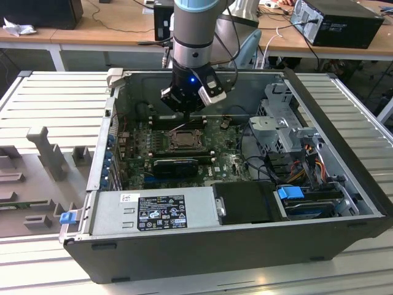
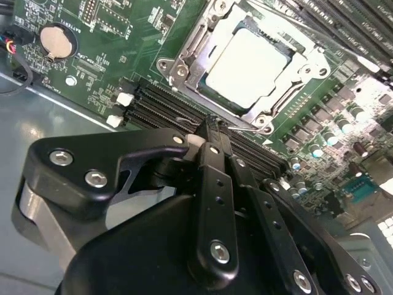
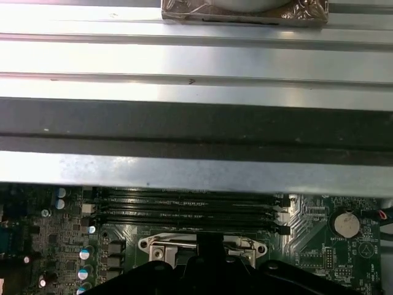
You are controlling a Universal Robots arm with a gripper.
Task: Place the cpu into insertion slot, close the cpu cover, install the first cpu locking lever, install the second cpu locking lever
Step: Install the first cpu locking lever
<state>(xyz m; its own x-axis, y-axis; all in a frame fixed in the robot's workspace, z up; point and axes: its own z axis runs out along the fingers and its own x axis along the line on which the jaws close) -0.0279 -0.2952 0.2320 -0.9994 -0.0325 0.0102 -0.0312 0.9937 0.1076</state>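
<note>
Your gripper (image 2: pixel 213 126) hovers at the socket's edge, fingers drawn together on nothing you can make out.

Just beyond its tips, the cpu (image 2: pixel 247 66) sits in the insertion slot (image 2: pixel 184 46), with the cpu cover (image 2: pixel 305 67) down around it and the memory slots (image 2: pixel 163 106) beside the fingers.

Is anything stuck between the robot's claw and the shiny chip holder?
Nothing visible is. In the second wrist view the gripper hangs just off the cpu cover, with the black memory slots under its fingers. The cpu already sits inside.
</note>
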